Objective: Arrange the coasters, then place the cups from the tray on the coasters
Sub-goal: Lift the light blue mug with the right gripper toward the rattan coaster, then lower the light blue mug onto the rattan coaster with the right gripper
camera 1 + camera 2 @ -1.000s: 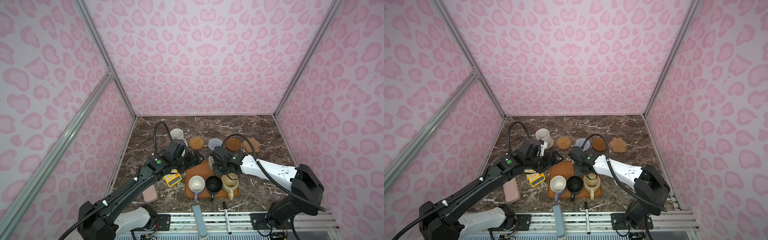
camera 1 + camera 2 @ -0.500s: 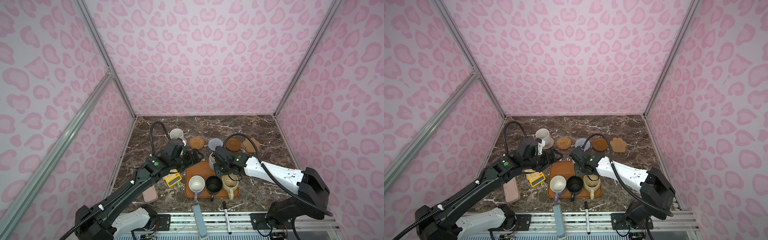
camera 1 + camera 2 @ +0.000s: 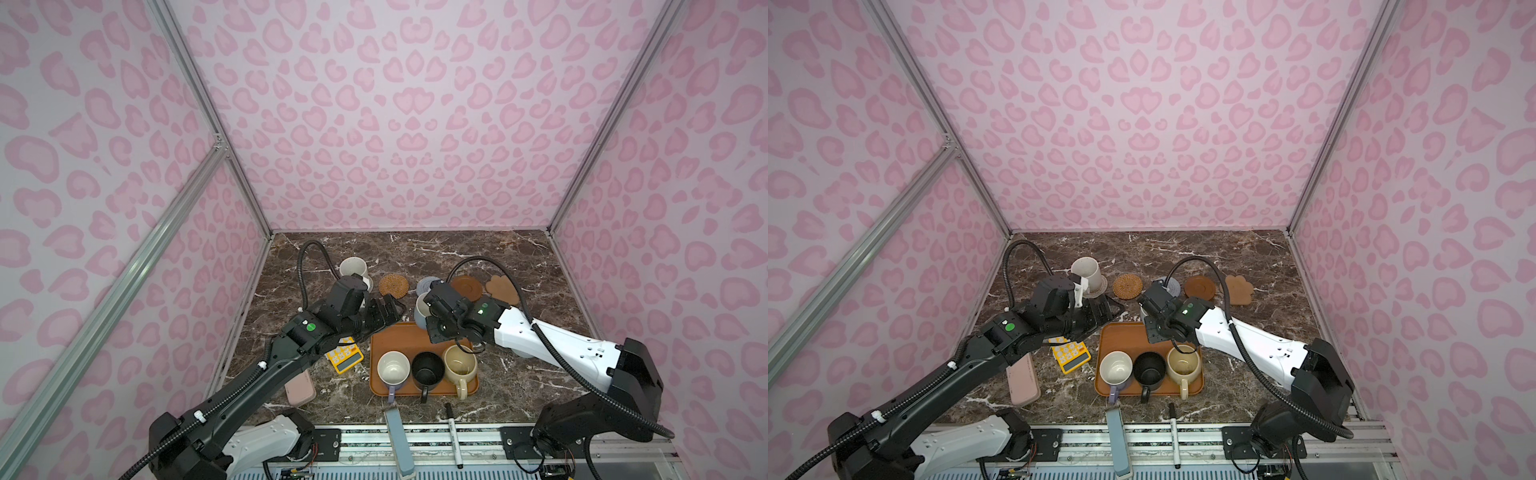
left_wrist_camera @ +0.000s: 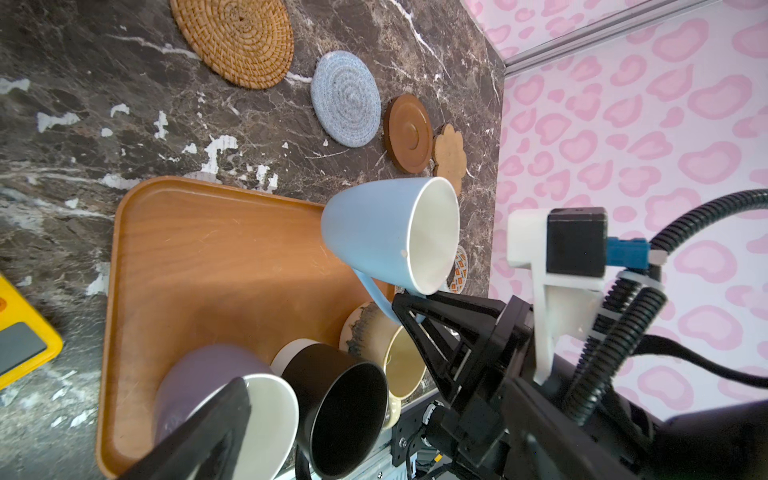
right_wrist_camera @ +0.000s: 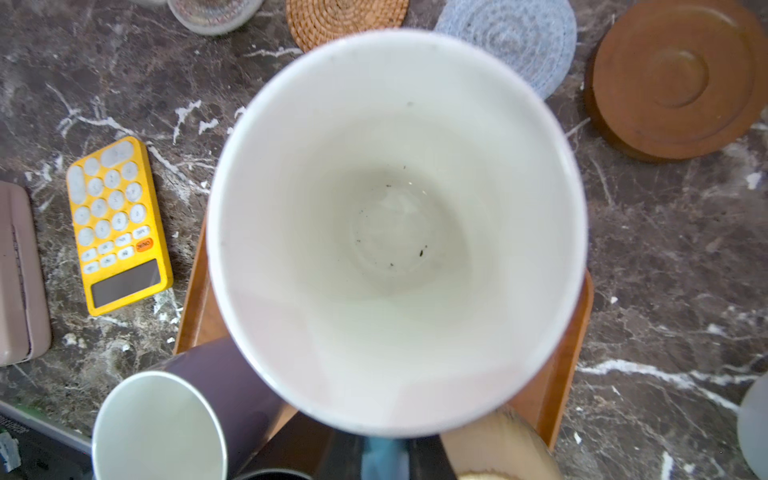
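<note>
At left, the left claw [image 3: 390, 315] stood wide open and empty beside the far corner of the tray [image 3: 399, 341]. Right of it, the right claw [image 4: 409, 308] pinched the blue mug [image 4: 374, 232] by its handle. The mug had risen slightly off the tray's far edge since a second before. Only the wrist views showed that pinch; the top views hid it.
</note>
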